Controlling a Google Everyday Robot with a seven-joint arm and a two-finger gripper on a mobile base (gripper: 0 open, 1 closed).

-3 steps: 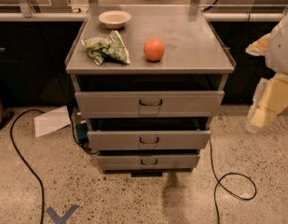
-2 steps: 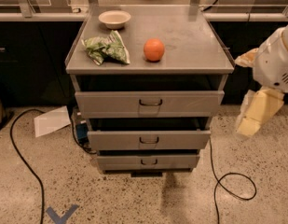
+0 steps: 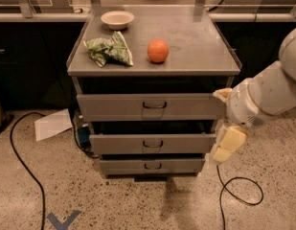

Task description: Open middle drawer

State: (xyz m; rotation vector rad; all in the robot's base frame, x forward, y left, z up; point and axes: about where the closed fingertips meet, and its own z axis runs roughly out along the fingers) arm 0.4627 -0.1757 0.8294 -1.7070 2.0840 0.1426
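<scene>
The grey metal cabinet (image 3: pixel 186 32) has three drawers stacked in its front. The middle drawer (image 3: pixel 119 145) is a wide grey front with a small dark wire handle (image 3: pixel 152 143) at its centre. It stands slightly out, with a dark gap above it. The top drawer (image 3: pixel 109 107) is above it and the bottom drawer (image 3: pixel 123 166) below. My gripper (image 3: pixel 224 146), cream coloured, hangs from the white arm (image 3: pixel 267 92) at the right end of the middle drawer's front, right of the handle and apart from it.
On the cabinet top lie a white bowl (image 3: pixel 117 19), a green crumpled bag (image 3: pixel 108 50) and an orange (image 3: pixel 158 51). Black cables (image 3: pixel 25 169) run over the speckled floor on both sides. A white sheet of paper (image 3: pixel 52 124) lies left of the cabinet.
My arm has swung left and down toward the cabinet; the gripper went from well right of the drawers to the right end of the middle drawer front. The drawers have not moved.
</scene>
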